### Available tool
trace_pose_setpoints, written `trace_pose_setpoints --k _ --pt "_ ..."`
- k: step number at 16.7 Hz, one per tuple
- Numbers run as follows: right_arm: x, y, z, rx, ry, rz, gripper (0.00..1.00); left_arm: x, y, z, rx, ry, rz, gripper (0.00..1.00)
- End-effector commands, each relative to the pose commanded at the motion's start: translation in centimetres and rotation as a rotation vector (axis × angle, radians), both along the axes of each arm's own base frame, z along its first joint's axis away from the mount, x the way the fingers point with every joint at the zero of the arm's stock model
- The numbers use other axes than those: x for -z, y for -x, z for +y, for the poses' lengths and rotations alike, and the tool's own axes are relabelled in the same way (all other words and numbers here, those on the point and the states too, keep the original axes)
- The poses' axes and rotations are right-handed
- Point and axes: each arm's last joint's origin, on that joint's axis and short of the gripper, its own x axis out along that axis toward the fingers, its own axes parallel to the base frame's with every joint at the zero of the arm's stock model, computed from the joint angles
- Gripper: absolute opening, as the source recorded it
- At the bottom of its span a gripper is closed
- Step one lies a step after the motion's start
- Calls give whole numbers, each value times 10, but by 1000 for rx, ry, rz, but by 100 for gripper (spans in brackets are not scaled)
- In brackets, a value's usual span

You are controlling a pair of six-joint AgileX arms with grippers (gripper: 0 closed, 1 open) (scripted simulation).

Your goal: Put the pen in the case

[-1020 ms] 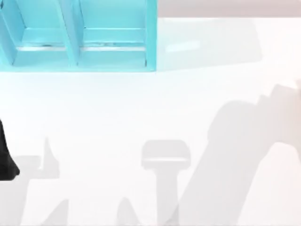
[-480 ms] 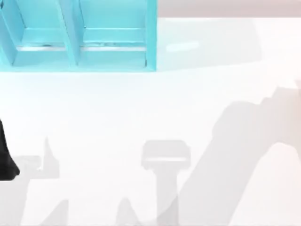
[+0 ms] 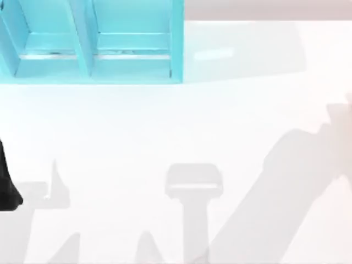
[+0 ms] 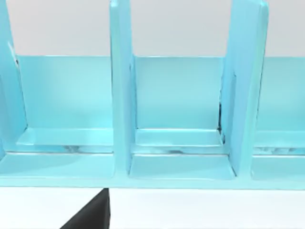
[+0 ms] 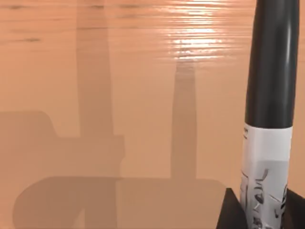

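Pen (image 5: 269,95) sits close against my right wrist camera, likely held by the right gripper; can't tell if fingers are clamped. Case (image 3: 91,60) at table's far left, compartments empty. Carry and drop remain. Left arm idle.

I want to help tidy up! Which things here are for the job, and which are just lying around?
For the job:
- the pen, black with a grey label band, close in the right wrist view
- the case, turquoise with upright dividers, at the table's far left

Just there:
- the white table
- nothing else is lying loose

A black part of the left arm sits at the table's left edge.
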Motion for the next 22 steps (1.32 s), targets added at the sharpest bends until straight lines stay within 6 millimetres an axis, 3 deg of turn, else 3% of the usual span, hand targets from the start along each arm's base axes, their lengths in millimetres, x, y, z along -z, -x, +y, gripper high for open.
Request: trace_pose_setpoints --k 3,16,22 --pt "0 0 0 0 0 0 0 0 0 0 0 0 0 100" --pt "0 0 0 0 0 0 98 0 0 0 0 0 0 100" --pt "0 0 0 0 0 0 100 0 0 0 0 0 0 100"
